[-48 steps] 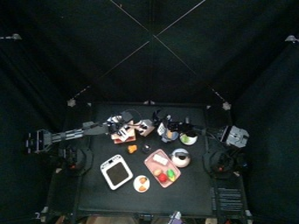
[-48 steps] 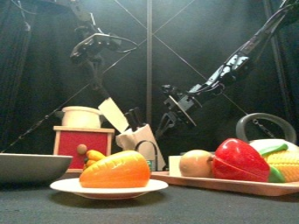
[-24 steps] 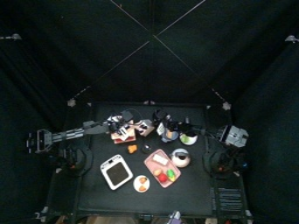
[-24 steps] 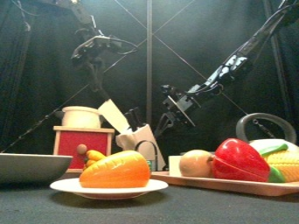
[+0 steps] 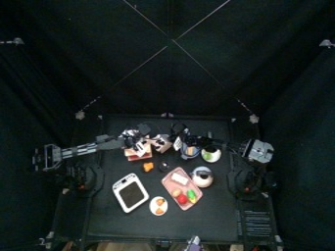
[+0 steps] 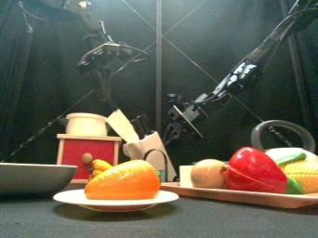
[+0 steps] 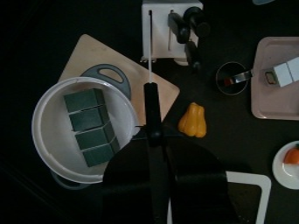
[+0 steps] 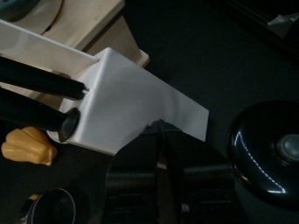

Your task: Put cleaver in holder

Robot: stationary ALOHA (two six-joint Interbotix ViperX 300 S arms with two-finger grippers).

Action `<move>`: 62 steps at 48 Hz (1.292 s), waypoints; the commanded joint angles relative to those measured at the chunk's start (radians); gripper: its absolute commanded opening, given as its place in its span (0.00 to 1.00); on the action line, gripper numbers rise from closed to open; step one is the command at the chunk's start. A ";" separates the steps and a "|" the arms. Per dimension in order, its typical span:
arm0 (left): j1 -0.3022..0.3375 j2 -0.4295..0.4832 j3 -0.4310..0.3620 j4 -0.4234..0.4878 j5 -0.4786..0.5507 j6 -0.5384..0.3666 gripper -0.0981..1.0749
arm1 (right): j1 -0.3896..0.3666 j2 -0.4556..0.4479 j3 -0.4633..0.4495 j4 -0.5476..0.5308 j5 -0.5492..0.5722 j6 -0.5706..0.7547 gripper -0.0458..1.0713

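Black tabletop [image 5: 213,222]: white holder [image 6: 152,149] houses black-handled knives [image 7: 187,26], left pincer [image 7: 149,124] grips cleaver [image 6: 121,123] near it, right pincer's [image 8: 163,156] state unclear.

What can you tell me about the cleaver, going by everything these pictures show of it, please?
The cleaver has a broad, pale, flat blade, cream-coloured and matte in the front view. It is held tilted, blade down, above the white knife holder, beside dark handles already slotted there. The right wrist view shows the holder large, just ahead of the right pincer. Whether the cleaver is seated in a slot cannot be told.
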 commanded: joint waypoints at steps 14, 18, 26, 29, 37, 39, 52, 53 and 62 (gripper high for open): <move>0.046 0.023 -0.086 -0.107 0.012 0.057 0.22 | 0.000 -0.020 -0.021 -0.003 -0.006 0.000 0.39; 0.057 0.035 -0.101 -0.144 0.017 0.094 0.22 | 0.000 -0.020 -0.021 -0.003 -0.006 0.000 0.39; 0.077 0.066 -0.130 -0.167 0.049 0.118 0.22 | 0.000 -0.020 -0.018 -0.005 -0.006 0.000 0.39; 0.081 0.077 -0.143 -0.163 0.060 0.120 0.22 | 0.000 -0.020 -0.018 -0.003 -0.006 0.000 0.39; 0.094 0.101 -0.166 -0.147 0.061 0.120 0.22 | 0.000 -0.018 -0.021 -0.005 -0.006 0.000 0.39; 0.097 0.109 -0.170 -0.146 0.061 0.120 0.23 | 0.000 -0.018 -0.021 -0.005 -0.006 0.000 0.39; 0.109 0.152 -0.187 -0.144 0.061 0.120 0.39 | 0.000 -0.020 -0.021 -0.005 -0.006 0.000 0.39; 0.110 0.155 -0.187 -0.146 0.061 0.120 0.41 | 0.000 -0.018 -0.021 -0.005 -0.006 0.000 0.39; 0.112 0.178 -0.190 -0.143 0.061 0.120 0.60 | 0.000 -0.020 -0.018 -0.005 -0.006 0.000 0.39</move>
